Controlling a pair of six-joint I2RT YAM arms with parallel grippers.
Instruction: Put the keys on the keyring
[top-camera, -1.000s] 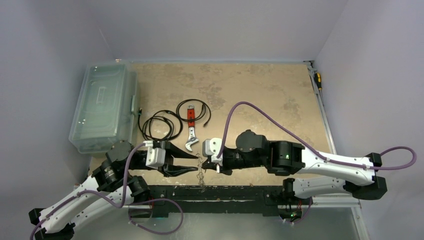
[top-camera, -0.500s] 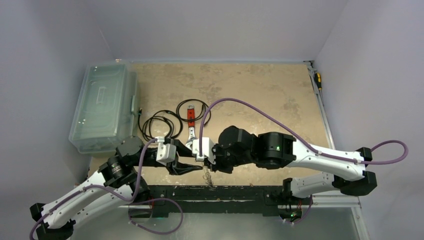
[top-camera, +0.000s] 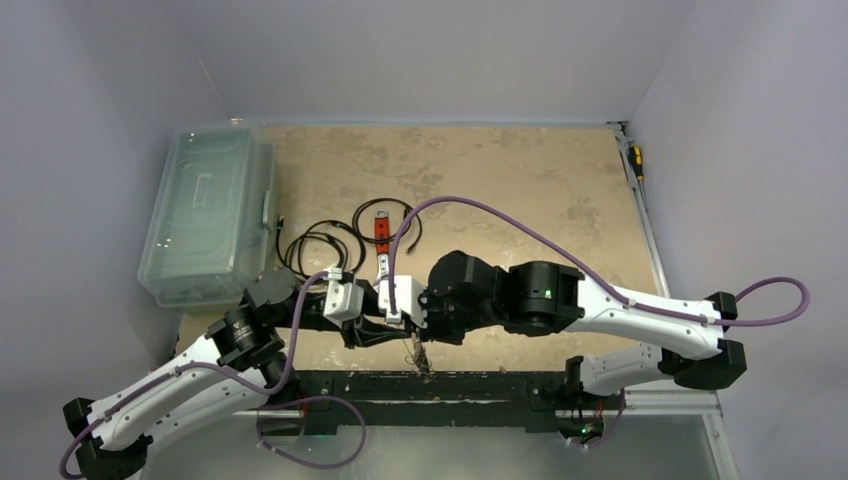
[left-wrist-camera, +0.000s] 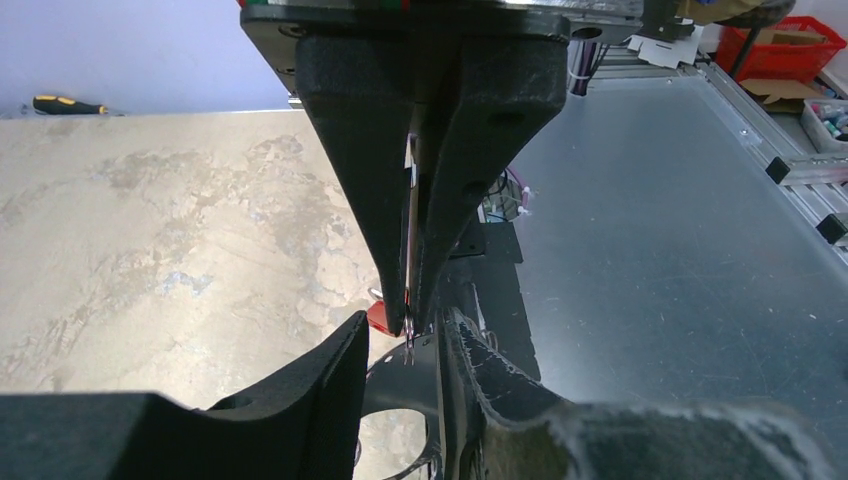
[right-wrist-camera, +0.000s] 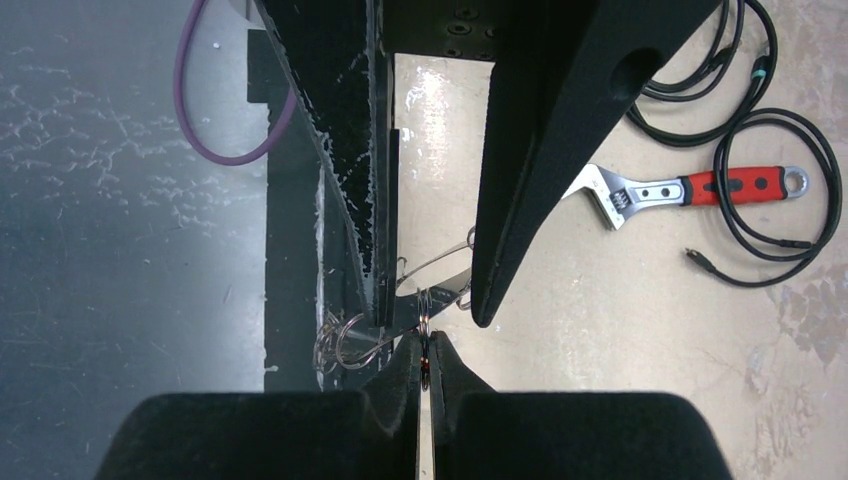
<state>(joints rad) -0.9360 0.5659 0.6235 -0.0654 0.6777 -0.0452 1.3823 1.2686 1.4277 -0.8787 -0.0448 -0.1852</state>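
My right gripper (right-wrist-camera: 425, 342) is shut on the thin silvery wire of the keyring (right-wrist-camera: 440, 258), seen edge-on between its fingers (left-wrist-camera: 385, 200) in the left wrist view. A small cluster of keys (right-wrist-camera: 340, 345) on their little rings dangles from the wire over the table's near edge, and shows in the top view as a thin, wiry tangle. My left gripper (left-wrist-camera: 403, 325) is open, its two jaws either side of the right gripper's fingertips and the wire. Seen from above, the left gripper (top-camera: 385, 335) and right gripper (top-camera: 412, 328) meet tip to tip.
A red-handled wrench (top-camera: 381, 250) and black coiled cables (top-camera: 320, 250) lie just behind the grippers. A clear plastic box (top-camera: 205, 215) stands at the left. A screwdriver (top-camera: 635, 160) lies at the far right edge. The black rail (top-camera: 480, 385) runs along the near edge.
The right arm has swung left and the left gripper has pushed right, so the two grippers have closed in. The left jaws now straddle the right fingertips.
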